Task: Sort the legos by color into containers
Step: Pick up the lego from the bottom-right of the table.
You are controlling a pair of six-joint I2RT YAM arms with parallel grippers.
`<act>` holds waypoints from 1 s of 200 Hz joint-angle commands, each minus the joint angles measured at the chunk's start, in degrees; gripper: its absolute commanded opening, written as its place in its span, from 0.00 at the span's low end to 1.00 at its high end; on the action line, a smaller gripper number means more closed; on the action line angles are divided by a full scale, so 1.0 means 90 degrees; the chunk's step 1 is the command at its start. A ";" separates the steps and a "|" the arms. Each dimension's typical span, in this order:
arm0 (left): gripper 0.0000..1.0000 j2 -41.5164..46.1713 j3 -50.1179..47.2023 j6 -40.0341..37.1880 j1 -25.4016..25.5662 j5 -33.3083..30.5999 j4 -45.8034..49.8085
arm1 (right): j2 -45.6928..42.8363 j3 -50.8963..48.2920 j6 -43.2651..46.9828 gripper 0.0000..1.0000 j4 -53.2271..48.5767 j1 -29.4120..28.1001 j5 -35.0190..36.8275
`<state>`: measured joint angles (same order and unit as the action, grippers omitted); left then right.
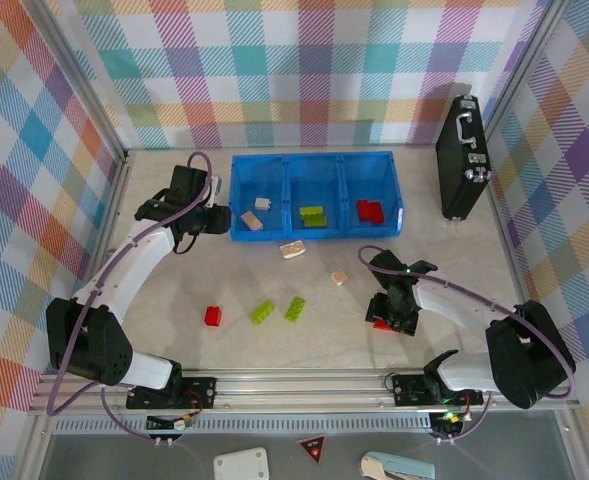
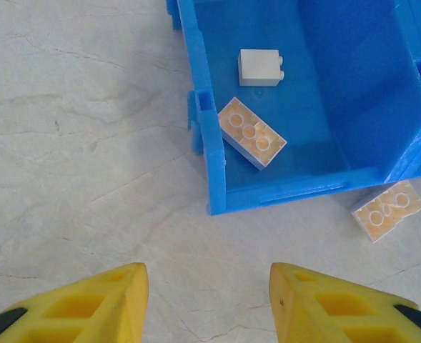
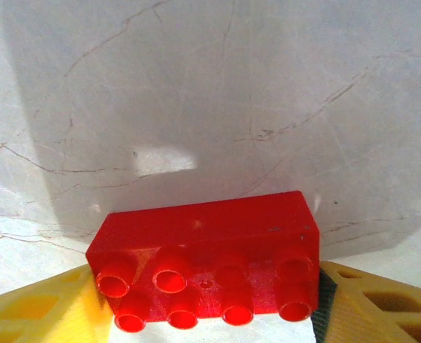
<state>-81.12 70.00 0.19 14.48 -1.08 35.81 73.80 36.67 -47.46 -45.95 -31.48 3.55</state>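
Observation:
The blue bin [image 1: 314, 160] has three compartments. Two beige legos [image 1: 251, 220] [image 2: 251, 132] lie in the left one, a green lego [image 1: 313, 215] in the middle one and a red lego [image 1: 370, 210] in the right one. On the table lie a beige lego [image 1: 293, 249] [image 2: 387, 209], a small beige one [image 1: 340, 276], two green ones [image 1: 263, 311] [image 1: 296, 308] and a red one [image 1: 213, 315]. My left gripper [image 1: 212, 217] [image 2: 209, 300] hangs open and empty over the table beside the bin's left wall [image 2: 199, 121]. My right gripper [image 1: 386, 318] [image 3: 206, 280] is closing on a red lego [image 3: 206, 264] at table level.
A black case [image 1: 461, 155] with a metal handle stands at the back right, near the bin. Checkered walls close in the table on three sides. Bare table lies left of the bin and between the loose bricks and the front rail.

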 commanded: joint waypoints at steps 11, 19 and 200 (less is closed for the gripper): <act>0.48 0.0096 0.0082 -0.0018 -0.0076 0.0044 0.0034 | 0.0053 0.0021 0.0059 0.63 -0.0015 0.0032 -0.0088; 0.48 0.0107 0.0084 -0.0012 -0.0076 0.0045 0.0034 | 0.0035 0.0029 0.0057 0.62 -0.0029 0.0032 -0.0079; 0.48 0.0128 0.0079 -0.0018 -0.0076 0.0023 0.0059 | 0.0683 0.2106 0.0938 0.63 -0.0876 0.0058 0.0696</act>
<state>-81.12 70.00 0.19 14.48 -1.10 35.83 77.69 51.35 -42.30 -51.27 -31.44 7.42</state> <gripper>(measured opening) 0.485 0.634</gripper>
